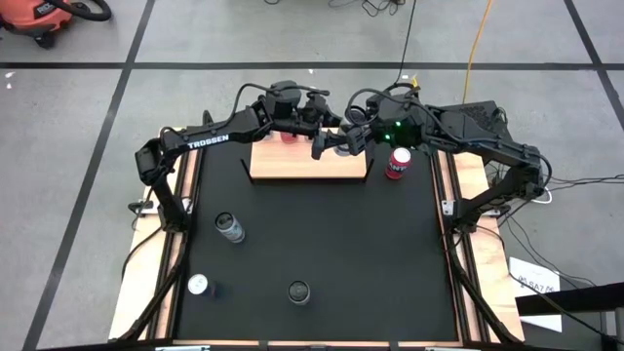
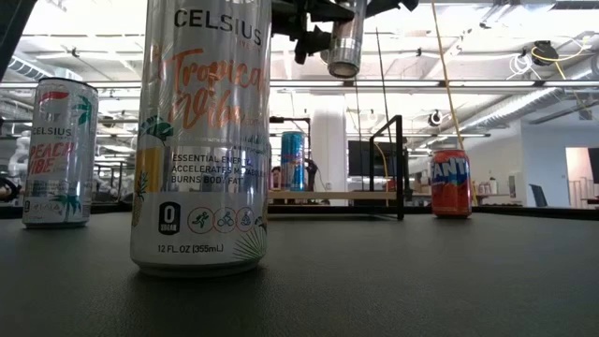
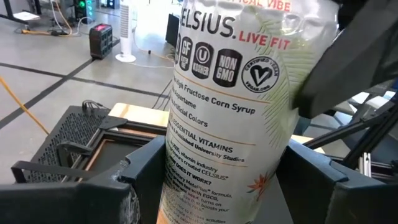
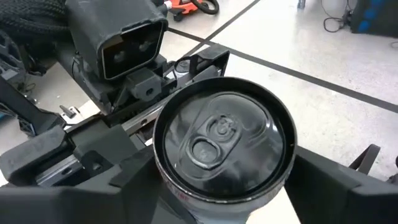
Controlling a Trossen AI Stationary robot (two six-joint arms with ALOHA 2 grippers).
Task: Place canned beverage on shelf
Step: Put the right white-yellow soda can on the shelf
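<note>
A white Celsius can (image 3: 230,106) is held in the air above the light wooden shelf (image 1: 307,164), high in the low view (image 2: 344,37). My left gripper (image 3: 233,186) and my right gripper (image 4: 227,180) both close around this can over the shelf's far edge. The right wrist view shows the can's lid (image 4: 221,140). A blue can (image 2: 293,161) stands on the shelf board (image 2: 328,195). My left gripper pinches the can's side wall (image 3: 180,180) between its two fingers, which come at it level and lie across it. The can is upright and clear of the shelf. My right gripper comes from above, pointing down, one finger on each side of the can just below its top rim (image 4: 168,168). The lid faces the wrist. The can hangs upright below it.
A red Fanta can (image 1: 398,164) stands on the black mat (image 1: 322,244) right of the shelf. Three more cans stand nearer: one at the left (image 1: 230,227), one at the near left (image 1: 199,285), one at the near middle (image 1: 298,292). The shelf's black post (image 2: 400,167) rises at its right end.
</note>
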